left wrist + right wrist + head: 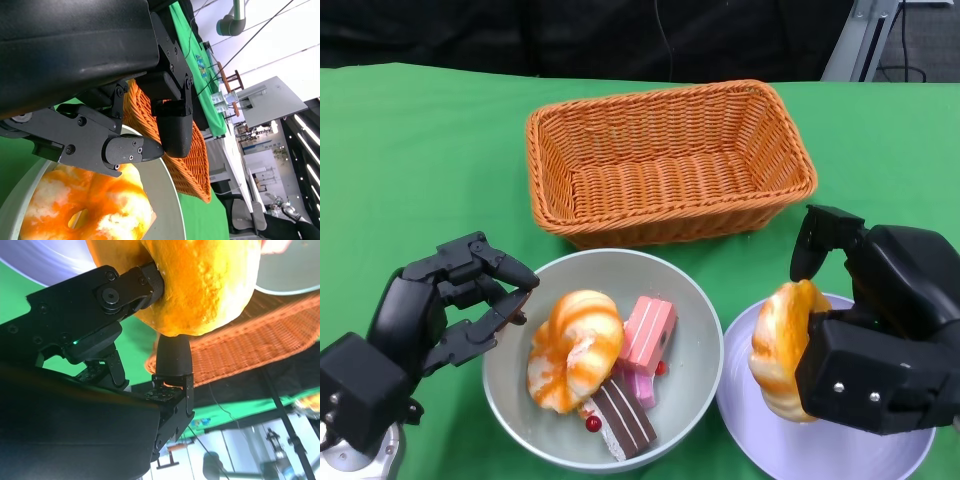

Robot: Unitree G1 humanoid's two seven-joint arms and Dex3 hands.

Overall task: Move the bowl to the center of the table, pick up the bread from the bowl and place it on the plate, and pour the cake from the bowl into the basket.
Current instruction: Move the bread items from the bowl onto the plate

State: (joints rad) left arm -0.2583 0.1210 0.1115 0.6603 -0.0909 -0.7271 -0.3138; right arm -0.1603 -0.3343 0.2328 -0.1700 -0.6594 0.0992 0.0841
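Right hand (865, 345) grips bread (782, 348) over plate (760, 425) at worktop's near edge | left hand (445, 305) released, at bowl (700, 330) rim | basket (670, 160) behind.

Right hand (875, 345) grips an orange glazed bread roll (782, 350) over the round lilac plate (760, 425) — left hand (445, 310) at the rim of the grey bowl (695, 325), holding nothing; orange wicker basket (670, 160) behind.

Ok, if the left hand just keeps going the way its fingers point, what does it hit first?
Probably neither the bowl nor the orange swirled bread; the left hand's fingers point level or slightly up and would pass over both. Height above the rim is unclear.
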